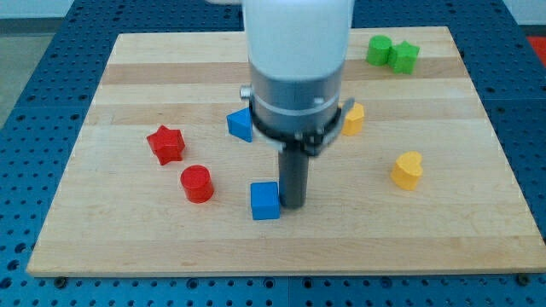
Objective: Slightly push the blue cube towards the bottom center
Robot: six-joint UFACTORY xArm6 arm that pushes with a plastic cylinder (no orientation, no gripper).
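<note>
- The blue cube (265, 201) sat just below the frame's middle, and my tip (293, 205) stood against its right side, touching or nearly so.
- My tip was a plain dark rod, with no jaws to open or close, and it held nothing.
- Bare wood lay between the cube and the board (478, 230) bottom edge, leaving room to slide downward.
- A red cylinder (196, 183) stood to the cube's left, apart from it, with a red star (165, 143) further up-left.
- A second blue block (241, 124) lay above, beside the arm's housing.
- Right of the arm sat a yellow block (353, 118), partly hidden, and a yellow heart-like block (408, 170) toward the right edge.
- Two green blocks (392, 53) touched each other near the top-right corner.
</note>
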